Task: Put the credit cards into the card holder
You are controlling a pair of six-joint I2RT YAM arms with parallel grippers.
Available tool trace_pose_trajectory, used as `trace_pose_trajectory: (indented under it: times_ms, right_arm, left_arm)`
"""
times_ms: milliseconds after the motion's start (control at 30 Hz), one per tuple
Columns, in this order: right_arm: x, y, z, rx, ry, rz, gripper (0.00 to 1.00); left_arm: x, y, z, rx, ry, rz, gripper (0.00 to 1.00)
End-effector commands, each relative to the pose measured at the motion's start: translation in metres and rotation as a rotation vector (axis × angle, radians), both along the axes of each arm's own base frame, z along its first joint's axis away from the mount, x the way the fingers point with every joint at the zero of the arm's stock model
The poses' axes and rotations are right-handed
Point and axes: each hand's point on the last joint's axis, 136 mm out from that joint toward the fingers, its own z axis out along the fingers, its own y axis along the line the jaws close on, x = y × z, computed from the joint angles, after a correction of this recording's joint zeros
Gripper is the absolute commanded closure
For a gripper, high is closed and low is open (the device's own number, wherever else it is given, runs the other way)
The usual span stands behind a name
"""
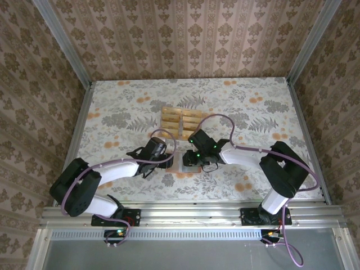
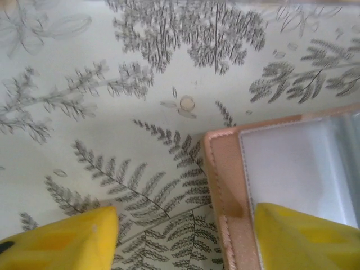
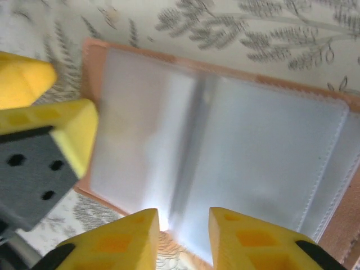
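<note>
Top: tan slotted rack noted on tabletop [image 1: 112, 112], apart from open card holder [image 1: 188, 164]. L wrist: left gripper [image 2: 183, 242] spread wide astride card holder edge, nothing held. R wrist: right gripper [image 3: 183, 236] slightly parted, empty; risk: card holder may be dragged if nudged.

We find the open reddish-brown leather card holder [image 3: 264, 146] lying flat on the floral-patterned bench [image 1: 253, 101], toward the front and about midway across, between the two arms. Behind it, farther from the arm bases, a tan rack with two columns of slots stands on the bench, apart from the holder. The left tool [image 2: 180, 242] straddles the holder's left edge, jaws parted, one finger above the holder's inside, the other above bare bench. The right tool [image 3: 183, 236] hangs above the holder's edge beside its central fold, jaws slightly apart.
</note>
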Motion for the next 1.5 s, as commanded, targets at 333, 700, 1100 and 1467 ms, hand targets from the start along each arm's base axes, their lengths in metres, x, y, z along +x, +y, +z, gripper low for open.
trace_pose_trajectory:
  times_ms: [333, 700, 1100, 1467]
  right_arm:
    - [0.049, -0.032, 0.091, 0.043, -0.154, -0.074, 0.42]
    - [0.066, -0.095, 0.087, 0.018, -0.146, -0.201, 0.33]
    - [0.046, -0.14, 0.079, 0.028, -0.135, -0.279, 0.31]
    - [0.038, -0.163, 0.076, 0.019, -0.135, -0.334, 0.31]
  left_arm:
    - [0.108, 0.045, 0.121, -0.367, -0.15, 0.188, 0.0]
    - [0.179, 0.007, 0.111, -0.52, -0.106, 0.166, 0.0]
    - [0.204, -0.03, 0.083, -0.53, -0.125, 0.171, 0.0]
    - [0.204, -0.127, 0.094, -0.587, -0.148, 0.076, 0.0]
